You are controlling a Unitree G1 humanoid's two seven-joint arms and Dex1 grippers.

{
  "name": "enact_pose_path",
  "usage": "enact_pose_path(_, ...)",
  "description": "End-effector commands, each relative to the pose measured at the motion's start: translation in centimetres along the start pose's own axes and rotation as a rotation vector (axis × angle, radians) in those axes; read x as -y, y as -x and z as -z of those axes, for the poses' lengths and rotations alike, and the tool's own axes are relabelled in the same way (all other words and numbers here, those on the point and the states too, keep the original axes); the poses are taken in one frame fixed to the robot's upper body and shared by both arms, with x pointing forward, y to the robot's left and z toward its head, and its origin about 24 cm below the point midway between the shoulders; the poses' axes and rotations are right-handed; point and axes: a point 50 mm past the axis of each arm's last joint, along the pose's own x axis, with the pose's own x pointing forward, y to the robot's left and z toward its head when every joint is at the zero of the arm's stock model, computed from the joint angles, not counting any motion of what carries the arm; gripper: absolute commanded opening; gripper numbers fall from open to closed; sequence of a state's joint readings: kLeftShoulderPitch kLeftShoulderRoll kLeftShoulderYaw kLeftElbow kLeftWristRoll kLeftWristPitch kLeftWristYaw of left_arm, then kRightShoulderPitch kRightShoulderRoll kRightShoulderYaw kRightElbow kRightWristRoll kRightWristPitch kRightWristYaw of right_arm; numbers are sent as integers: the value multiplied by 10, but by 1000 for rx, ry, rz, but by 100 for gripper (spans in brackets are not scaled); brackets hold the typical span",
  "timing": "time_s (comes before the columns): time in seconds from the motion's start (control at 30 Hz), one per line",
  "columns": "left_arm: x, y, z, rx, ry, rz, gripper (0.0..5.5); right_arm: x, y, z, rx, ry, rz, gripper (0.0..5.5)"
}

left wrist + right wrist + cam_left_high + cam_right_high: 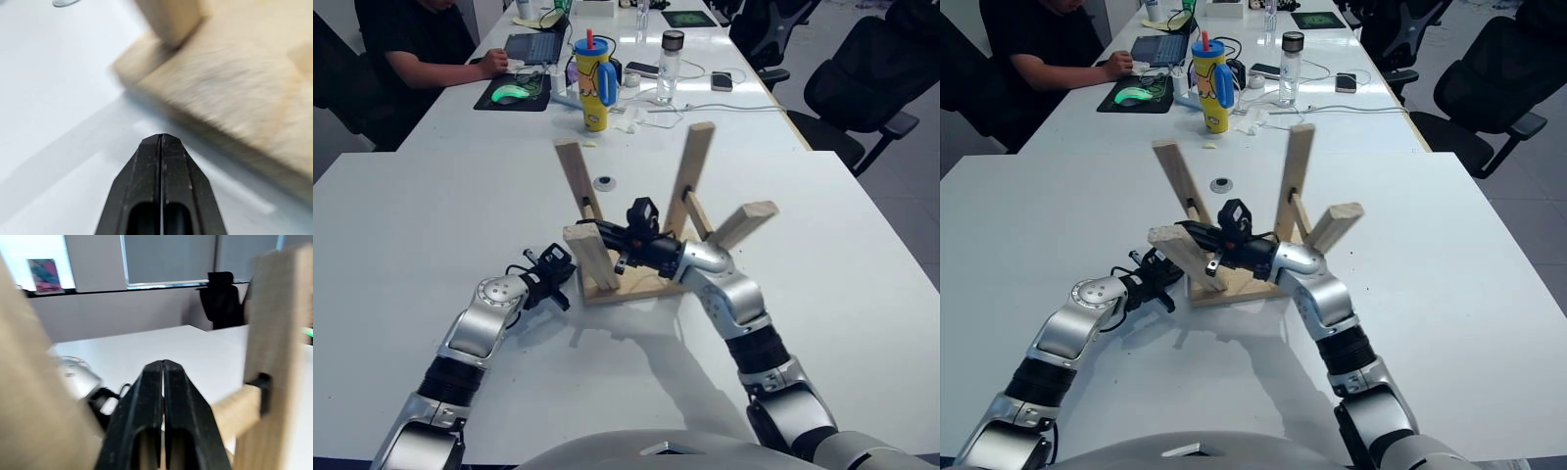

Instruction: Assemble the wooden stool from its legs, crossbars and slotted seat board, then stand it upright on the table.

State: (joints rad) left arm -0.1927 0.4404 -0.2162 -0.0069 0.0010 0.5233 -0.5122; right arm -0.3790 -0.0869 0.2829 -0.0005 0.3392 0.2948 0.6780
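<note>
Pale wood stool (690, 176) lies upside down mid white table (411, 225); one seat board (646, 286) flat on the table; four legs (578, 181) splay upward; crossbars (234, 406) partly hidden by the right arm, count unclear; left gripper (161, 142) pressed together, empty, just beside the board edge; right gripper (163, 369) pressed together, empty, between the legs.

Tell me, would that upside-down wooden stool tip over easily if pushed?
Probably not: its seat board seems to lie flat on the table, so it would likely slide. The splayed legs look like rigid wood, though joints may be loose.
</note>
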Motion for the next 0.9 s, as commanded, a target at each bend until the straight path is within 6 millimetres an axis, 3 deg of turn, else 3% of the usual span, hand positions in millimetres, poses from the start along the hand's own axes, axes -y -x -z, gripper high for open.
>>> enact_pose_path(0.03,-16,7,-1,30,12,-169,0,-5,12,5,18,-63,159,1)
enact_pose_path(0.13,-17,22,1,74,23,-294,0,-21,36,4,46,-147,246,1)
enact_pose_path(0.23,1,37,11,77,28,-307,0,-35,66,12,-18,-221,326,1)
enact_pose_path(0.4,35,53,30,14,58,-158,0,-49,123,36,-251,-236,430,1)
enact_pose_path(0.5,49,54,29,13,75,-64,0,-48,156,44,-312,-148,542,1)
enact_pose_path(0.63,55,49,28,-4,113,-38,0,-31,207,62,-395,-78,838,1)
enact_pose_path(0.73,56,41,28,-11,127,-32,0,-9,218,65,-420,-30,951,1)
enact_pose_path(0.9,66,37,36,-75,129,29,0,4,208,71,-420,-33,949,1)
